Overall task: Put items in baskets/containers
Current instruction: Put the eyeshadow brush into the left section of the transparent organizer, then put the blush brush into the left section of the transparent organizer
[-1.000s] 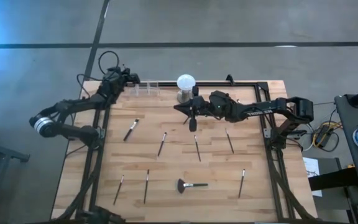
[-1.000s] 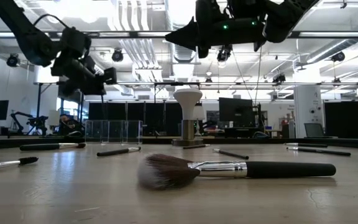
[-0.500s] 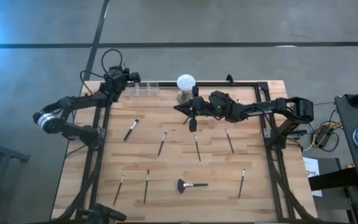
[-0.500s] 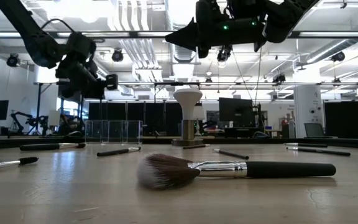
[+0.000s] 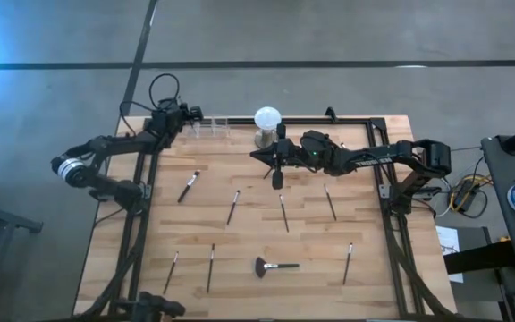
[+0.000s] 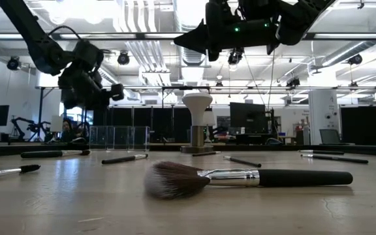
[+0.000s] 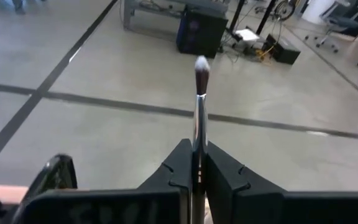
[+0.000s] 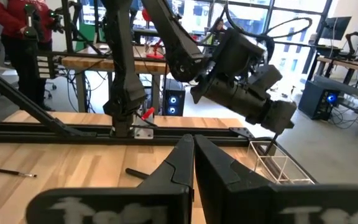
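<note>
Clear cups [image 5: 209,127] at far left: left gripper [image 7: 196,163] clamped on slim brush [image 7: 200,106], poised above; next, likely lowering handle-first into one cup.

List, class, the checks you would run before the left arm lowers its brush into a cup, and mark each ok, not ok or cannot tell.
1. Brush held: ok. The left gripper is shut on a slim brush, bristles pointing away from the wrist.
2. Gripper near the clear cups: ok in the high view, at the table's far left corner.
3. Brush tip directly over a cup opening: cannot tell.
4. Cups upright in their row: ok, seen in the low view.
5. Right gripper out of the way: ok, it hangs mid-table beside the white globe.
</note>
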{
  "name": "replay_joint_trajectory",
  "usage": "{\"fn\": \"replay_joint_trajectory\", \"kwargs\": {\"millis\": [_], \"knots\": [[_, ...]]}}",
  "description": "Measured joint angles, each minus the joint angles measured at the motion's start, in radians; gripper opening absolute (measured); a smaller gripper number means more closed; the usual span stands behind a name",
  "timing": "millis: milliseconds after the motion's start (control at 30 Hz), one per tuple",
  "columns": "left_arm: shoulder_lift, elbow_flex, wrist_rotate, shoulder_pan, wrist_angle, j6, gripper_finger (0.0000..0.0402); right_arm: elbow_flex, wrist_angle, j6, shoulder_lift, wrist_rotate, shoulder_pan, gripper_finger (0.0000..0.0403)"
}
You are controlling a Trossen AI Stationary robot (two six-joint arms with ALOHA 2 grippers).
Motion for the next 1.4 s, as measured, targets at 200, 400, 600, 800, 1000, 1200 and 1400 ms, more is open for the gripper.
{"fn": "replay_joint_trajectory", "kwargs": {"millis": [200,400,600,800,1000,1200,1400], "knots": [[0.024,-0.001,0.000,0.000,0.008,-0.021,0.0032,0.000,-0.005,-0.001,0.000,0.000,0.000,0.0008],[0.023,-0.003,0.000,0.000,0.008,-0.021,0.0035,0.000,-0.007,-0.007,0.000,0.000,0.000,0.0008],[0.012,-0.007,0.001,0.000,-0.003,-0.005,0.0054,0.000,-0.007,-0.007,0.000,0.000,0.000,0.0008],[-0.027,0.007,0.012,0.005,-0.044,0.058,0.0054,0.000,-0.015,-0.008,0.001,0.000,0.000,0.0008],[-0.065,0.036,0.024,0.009,-0.142,0.102,0.0009,0.000,-0.015,-0.008,0.001,0.000,0.000,0.0008],[-0.207,0.069,0.123,-0.033,-0.335,0.200,0.0001,0.000,-0.031,-0.018,0.001,0.000,-0.001,0.0008],[-0.393,0.061,0.147,-0.201,-0.577,0.218,0.0000,-0.001,-0.093,-0.035,-0.002,-0.003,-0.023,0.0008]]}}
